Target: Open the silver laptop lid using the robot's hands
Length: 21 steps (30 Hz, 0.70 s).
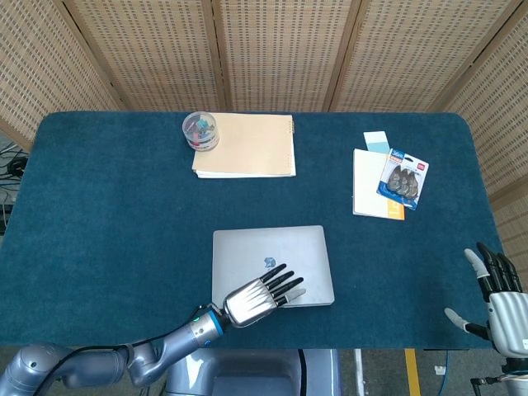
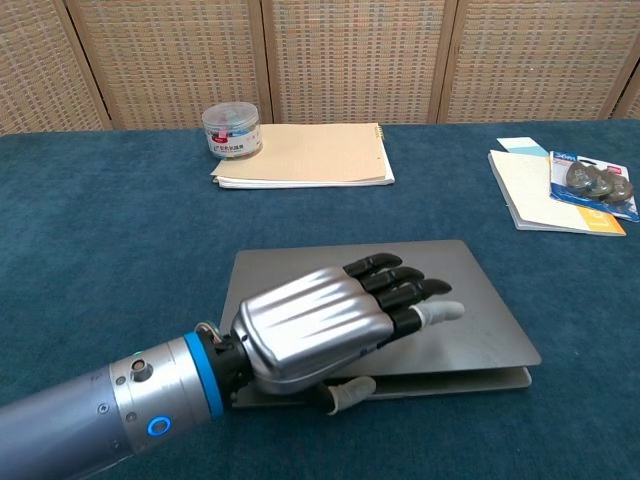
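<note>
Lid of the silver laptop (image 2: 470,300), near the table's front edge, stands slightly ajar. The left hand (image 2: 320,330) pinches it, fingers (image 2: 395,290) flat on top and thumb beneath for leverage. The right hand (image 1: 495,301) waits spread, well apart.
</note>
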### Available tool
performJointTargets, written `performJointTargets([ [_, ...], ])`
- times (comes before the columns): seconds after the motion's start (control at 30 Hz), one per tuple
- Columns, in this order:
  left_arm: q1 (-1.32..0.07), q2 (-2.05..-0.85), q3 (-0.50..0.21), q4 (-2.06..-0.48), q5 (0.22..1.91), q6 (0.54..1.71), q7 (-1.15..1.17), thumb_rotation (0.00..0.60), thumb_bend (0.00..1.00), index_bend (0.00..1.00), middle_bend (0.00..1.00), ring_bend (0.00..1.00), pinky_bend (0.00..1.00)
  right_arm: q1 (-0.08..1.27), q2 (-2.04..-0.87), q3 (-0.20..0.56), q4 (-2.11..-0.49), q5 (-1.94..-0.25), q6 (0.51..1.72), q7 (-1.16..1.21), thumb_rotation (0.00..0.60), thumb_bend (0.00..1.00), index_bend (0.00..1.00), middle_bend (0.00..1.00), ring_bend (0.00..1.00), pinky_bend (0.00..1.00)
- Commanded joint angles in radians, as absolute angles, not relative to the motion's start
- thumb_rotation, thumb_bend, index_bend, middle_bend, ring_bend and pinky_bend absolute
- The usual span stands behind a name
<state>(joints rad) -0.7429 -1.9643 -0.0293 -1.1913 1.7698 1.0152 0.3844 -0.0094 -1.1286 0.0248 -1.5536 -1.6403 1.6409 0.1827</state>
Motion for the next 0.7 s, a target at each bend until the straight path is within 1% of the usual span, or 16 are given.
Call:
performJointTargets([
  [0.03, -0.748, -1.981, -0.083, -1.181, 1.738, 1.042, 0.398, 0.6, 0.48, 0.0, 0.0, 0.0, 0.0, -0.009, -1.129, 0.024, -1.553, -1.64, 1.639, 0.182, 0.6, 0.0, 0.0, 0.0, 0.0, 0.0],
  [0.1, -0.753, -1.996, -0.118, -1.176, 1.726, 1.071, 0.399, 0.6, 0.48, 0.0, 0.0, 0.0, 0.0, -0.008, -1.13, 0.024, -1.553, -1.639, 1.636, 0.182, 0.6, 0.0, 0.0, 0.0, 0.0, 0.0],
  [0.2, -0.763, -2.002, -0.148, -1.17, 1.712, 1.085, 0.408, 0.6, 0.48, 0.0, 0.0, 0.0, 0.0, -0.007, -1.13, 0.024, -1.552, -1.637, 1.632, 0.182, 0.6, 0.0, 0.0, 0.0, 0.0, 0.0],
  [0.37, -0.781, -2.023, -0.203, -1.132, 1.628, 1.031, 0.49, 0.6, 0.48, 0.0, 0.0, 0.0, 0.0, -0.001, -1.134, 0.023, -1.551, -1.634, 1.618, 0.178, 0.6, 0.0, 0.0, 0.0, 0.0, 0.0],
  [0.57, -0.798, -2.043, -0.223, -1.104, 1.574, 1.005, 0.52, 0.6, 0.48, 0.0, 0.0, 0.0, 0.0, 0.012, -1.141, 0.013, -1.549, -1.648, 1.593, 0.156, 0.6, 0.0, 0.01, 0.0, 0.0, 0.0],
  [0.7, -0.81, -2.044, -0.222, -1.092, 1.565, 1.006, 0.518, 0.6, 0.48, 0.0, 0.0, 0.0, 0.0, 0.041, -1.146, 0.004, -1.526, -1.686, 1.563, 0.135, 0.6, 0.01, 0.06, 0.0, 0.0, 0.0],
])
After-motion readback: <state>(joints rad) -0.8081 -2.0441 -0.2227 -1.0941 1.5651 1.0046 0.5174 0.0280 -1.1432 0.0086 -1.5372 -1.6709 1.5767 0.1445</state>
